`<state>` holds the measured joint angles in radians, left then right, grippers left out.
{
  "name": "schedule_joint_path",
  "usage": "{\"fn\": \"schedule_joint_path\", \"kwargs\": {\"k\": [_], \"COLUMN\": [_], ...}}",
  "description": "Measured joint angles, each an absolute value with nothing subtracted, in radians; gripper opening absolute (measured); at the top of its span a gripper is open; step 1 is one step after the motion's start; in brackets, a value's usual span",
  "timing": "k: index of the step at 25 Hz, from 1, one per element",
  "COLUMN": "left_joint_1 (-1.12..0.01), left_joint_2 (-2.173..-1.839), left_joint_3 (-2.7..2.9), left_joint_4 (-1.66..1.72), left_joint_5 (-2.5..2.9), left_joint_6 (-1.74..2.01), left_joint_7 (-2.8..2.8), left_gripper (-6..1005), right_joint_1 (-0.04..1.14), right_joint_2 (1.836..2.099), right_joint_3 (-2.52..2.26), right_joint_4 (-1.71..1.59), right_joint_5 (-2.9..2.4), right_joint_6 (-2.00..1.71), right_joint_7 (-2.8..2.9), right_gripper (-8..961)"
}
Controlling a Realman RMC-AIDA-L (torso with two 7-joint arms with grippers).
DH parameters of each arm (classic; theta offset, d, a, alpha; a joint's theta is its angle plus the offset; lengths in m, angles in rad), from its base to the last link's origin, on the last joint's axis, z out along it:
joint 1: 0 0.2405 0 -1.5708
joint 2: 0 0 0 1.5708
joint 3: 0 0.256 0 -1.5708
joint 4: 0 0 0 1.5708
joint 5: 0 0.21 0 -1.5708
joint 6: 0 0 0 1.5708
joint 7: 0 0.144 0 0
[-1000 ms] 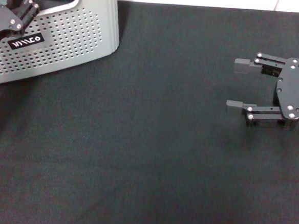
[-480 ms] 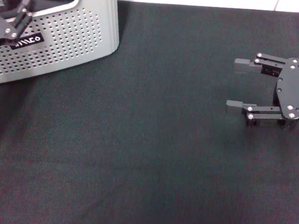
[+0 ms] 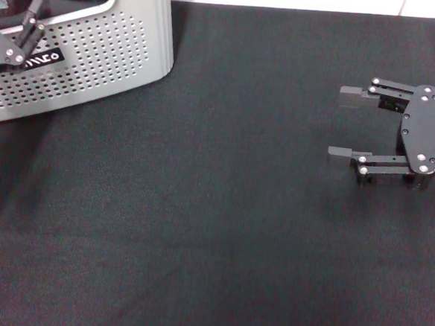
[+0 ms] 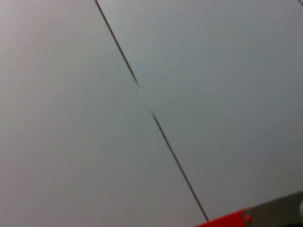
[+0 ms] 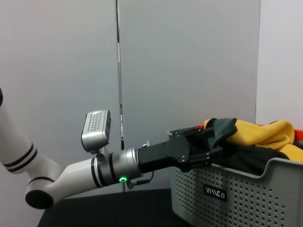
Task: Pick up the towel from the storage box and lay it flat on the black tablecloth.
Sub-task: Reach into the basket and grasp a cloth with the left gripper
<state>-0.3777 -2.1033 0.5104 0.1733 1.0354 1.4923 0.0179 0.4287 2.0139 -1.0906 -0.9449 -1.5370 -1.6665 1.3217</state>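
Towel point(image 5: 265, 137), fleecy and crumpled, heaps above perforated storage box point(image 5: 236, 194).

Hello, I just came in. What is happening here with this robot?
The left gripper is at the rim of the storage box, its jaws closed on a fold of the towel, which is still bunched inside the box. The right gripper waits with open jaws over the black tablecloth. Nothing is laid out yet.

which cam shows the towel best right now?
Right wrist view: the towel shows its yellow side heaped above the storage box rim, with the left gripper at it. Head view catches only a sliver at the frame corner. Left wrist view shows none.
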Motion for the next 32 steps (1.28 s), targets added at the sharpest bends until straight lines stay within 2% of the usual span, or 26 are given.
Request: {"fn": "schedule_joint_path", "kwargs": {"k": [32], "left_joint_1": [-0.41], "left_joint_2": [-2.108], "left_joint_3": [0.504], "left_joint_4": [0.031], "left_joint_5": [0.894], "left_joint_6": [1.522], "left_joint_7": [0.214], "left_gripper": [755], "right_joint_1": [0.419], "right_joint_2": [2.016], "right_joint_3": [-1.096], "right_joint_4": [-0.944], "right_joint_5": [-1.537], "right_joint_6": [-1.68], "right_joint_7": [1.322], "right_gripper": [869]}}
